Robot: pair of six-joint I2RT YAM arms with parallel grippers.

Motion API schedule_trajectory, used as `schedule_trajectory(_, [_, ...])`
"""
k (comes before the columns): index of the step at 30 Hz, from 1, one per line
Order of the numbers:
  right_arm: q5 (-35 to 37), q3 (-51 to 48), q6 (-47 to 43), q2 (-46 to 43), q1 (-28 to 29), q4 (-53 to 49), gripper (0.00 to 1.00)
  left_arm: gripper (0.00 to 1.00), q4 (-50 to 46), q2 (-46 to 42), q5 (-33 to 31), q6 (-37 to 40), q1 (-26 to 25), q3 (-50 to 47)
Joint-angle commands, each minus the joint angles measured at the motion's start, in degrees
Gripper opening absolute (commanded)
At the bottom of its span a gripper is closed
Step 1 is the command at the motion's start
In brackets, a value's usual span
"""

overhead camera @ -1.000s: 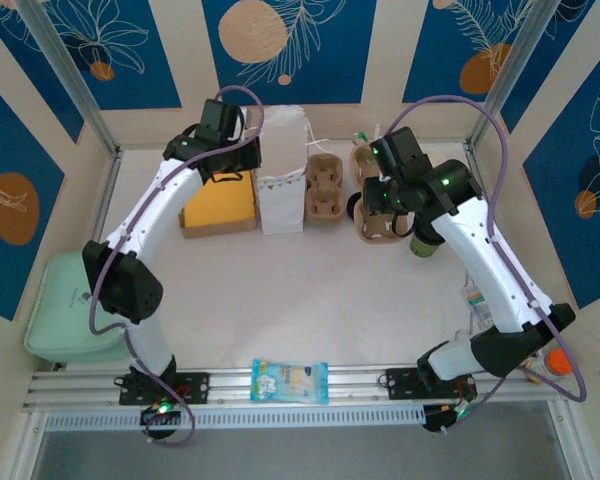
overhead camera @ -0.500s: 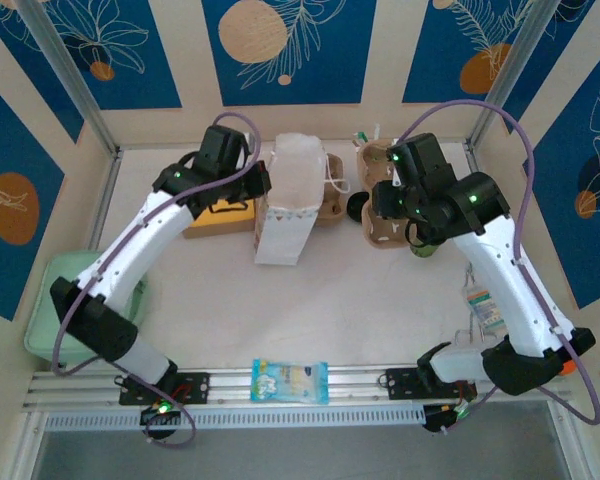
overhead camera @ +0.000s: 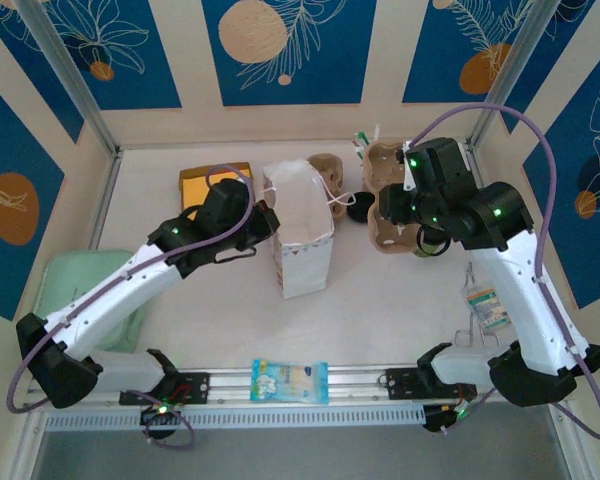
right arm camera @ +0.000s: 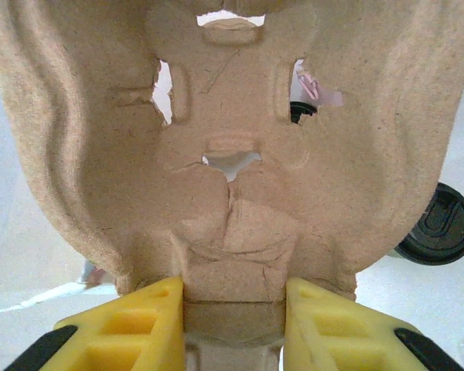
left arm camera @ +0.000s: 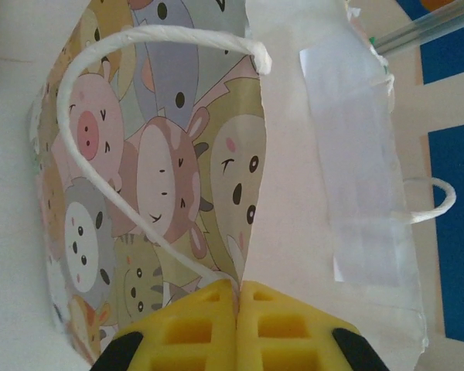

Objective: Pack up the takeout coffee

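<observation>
The left gripper [left arm camera: 238, 290] pinches the bag [overhead camera: 302, 235] tight by its edge, the right gripper [right arm camera: 233, 308] squeezes the brown tray [overhead camera: 390, 215], and the small cup [overhead camera: 432, 244], green where it shows, stands just right of the tray, half hidden under the right arm [overhead camera: 510, 270].

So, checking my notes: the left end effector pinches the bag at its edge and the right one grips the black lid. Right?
Not quite. The left end effector does pinch the bag at its edge, but the right end effector grips the cardboard carrier, not the lid, which lies beside it, untouched. The right wrist view shows it.
</observation>
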Motion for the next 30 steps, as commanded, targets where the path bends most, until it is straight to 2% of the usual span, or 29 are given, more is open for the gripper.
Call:
schedule_trajectory(1, [-1.4,3.47,-1.11,0.55,1.01,-1.33,0.31,0.18,1.67,-1.02,-2.93,-2.59,-2.4,1.45])
schedule_trajectory(3, [-1.25,4.84,-1.12,1.45,1.96,-1.9,0.31,0.38,1.01,-0.95,-3.13,-1.96,-3.21,1.93])
schedule_trajectory(5, [-0.87,6.18,-0.95,2.37,3.1,-2.37,0.31,0.51,-0.18,-1.24,-4.44,-1.08,-4.05,2.48])
schedule_trajectory(8, [-0.04,8.66,-0.68,4.16,5.36,-3.26,0.31,0.61,-3.34,-2.69,-8.22,1.52,-4.97,4.03])
schedule_trajectory(12, [0.23,12.63,-0.77,7.44,8.09,-4.52,0.31,0.66,-6.85,-5.6,-13.05,7.43,-5.24,6.62])
schedule_trajectory(18, [-3.99,19.16,-2.72,13.05,11.38,-3.63,0.31,0.78,-12.56,-3.9,-13.18,18.28,-4.68,16.4])
schedule_trajectory(20, [-5.49,21.79,-3.43,15.61,11.88,-3.54,0.31,0.8,-13.33,-2.47,-9.98,20.5,-2.63,18.41])
schedule_trajectory(24, [-8.76,27.97,-4.53,21.4,12.24,-3.91,0.31,0.82,-13.68,0.94,0.6,23.1,4.87,19.51])
schedule_trajectory(30, [-12.95,33.81,-4.99,28.89,11.91,-4.26,0.31,0.81,-12.12,4.71,5.95,25.95,14.23,16.79])
